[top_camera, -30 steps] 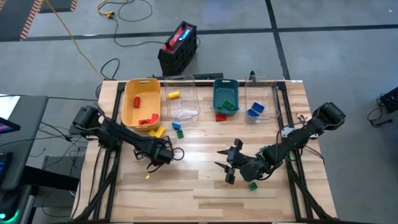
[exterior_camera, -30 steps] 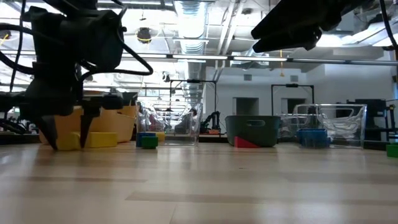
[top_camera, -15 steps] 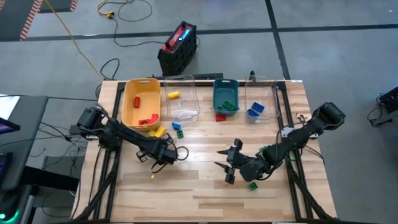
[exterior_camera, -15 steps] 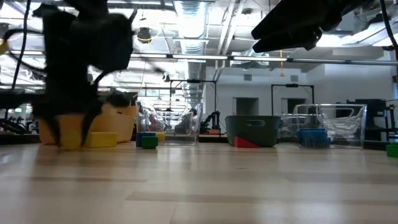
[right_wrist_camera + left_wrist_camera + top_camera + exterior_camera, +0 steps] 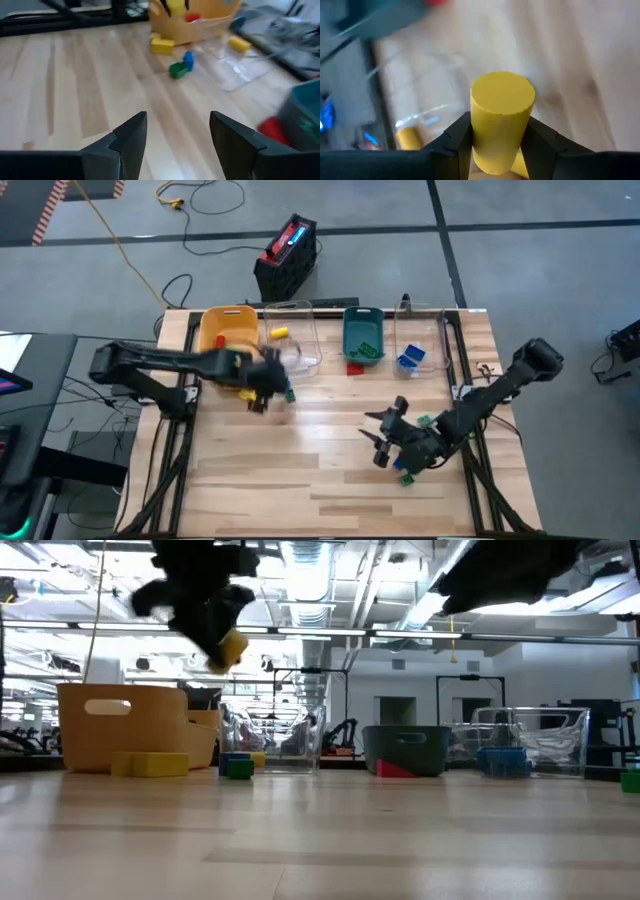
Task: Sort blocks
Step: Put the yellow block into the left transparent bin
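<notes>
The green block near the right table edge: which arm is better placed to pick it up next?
Right, probably. The right gripper is open, empty, and close beside that green block. The left gripper is far across the table, shut on a yellow cylinder.

Yellow cylinder block (image 5: 502, 112), dark gripper (image 5: 496, 142), teal bin (image 5: 362, 335), pale wood table (image 5: 320, 460)

bright, even overhead light; left arm (image 5: 200, 365) smeared by motion blur, left wrist background soft.
</notes>
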Controlling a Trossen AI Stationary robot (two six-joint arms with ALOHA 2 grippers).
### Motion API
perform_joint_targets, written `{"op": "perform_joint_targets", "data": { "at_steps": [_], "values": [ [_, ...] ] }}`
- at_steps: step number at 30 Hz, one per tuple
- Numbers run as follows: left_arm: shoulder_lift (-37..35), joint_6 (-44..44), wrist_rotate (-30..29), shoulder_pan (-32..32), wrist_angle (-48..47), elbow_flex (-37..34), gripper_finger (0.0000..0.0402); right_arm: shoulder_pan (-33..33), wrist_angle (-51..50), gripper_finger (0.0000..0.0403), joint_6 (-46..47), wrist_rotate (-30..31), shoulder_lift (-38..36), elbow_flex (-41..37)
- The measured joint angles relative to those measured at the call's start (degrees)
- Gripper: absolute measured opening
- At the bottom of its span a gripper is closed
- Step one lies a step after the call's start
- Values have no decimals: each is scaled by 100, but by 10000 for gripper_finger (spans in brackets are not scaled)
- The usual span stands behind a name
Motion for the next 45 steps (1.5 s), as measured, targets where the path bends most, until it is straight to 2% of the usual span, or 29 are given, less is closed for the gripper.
{"op": "perform_joint_targets", "data": {
  "at_steps": [3, 7, 13, 18, 21, 27, 30, 33, 39, 42, 45],
  "values": [
    [-182, -455, 362, 705, 181, 32, 124, 172, -492, 230, 437, 457, -231, 0],
    [48, -770, 855, 1399, 198, 265, 124, 139, -1092, 230, 653, 538, -670, -2],
    [1120, -904, 1252, 2054, 304, 804, 124, -40, -1237, 230, 508, 546, -866, -2],
    [2083, -1057, 1399, 2480, -87, 1129, 124, -30, -1452, 230, 552, 491, -755, -2],
    [2426, -1191, 1498, 2600, -216, 1234, 130, 73, -1693, 230, 732, 472, -741, -3],
    [2533, -1071, 1608, 2536, -339, 1304, 272, 196, -1827, 230, 913, 476, -770, -4],
    [2462, -1027, 1518, 2486, -503, 1490, 306, 220, -1804, 230, 915, 480, -772, -4],
    [2194, -933, 1499, 2332, -482, 1708, 307, 220, -1802, 230, 938, 480, -771, -4],
    [1243, -466, 986, 1558, -107, 1757, 272, 229, -1804, 230, 1111, 480, -771, -4],
    [882, -534, 883, 971, -247, 1739, 258, 263, -1659, 230, 1129, 523, -763, -96],
    [683, -715, 415, 185, -351, 1520, 252, 303, -1376, 230, 1176, 583, -727, -272]
  ]
}}
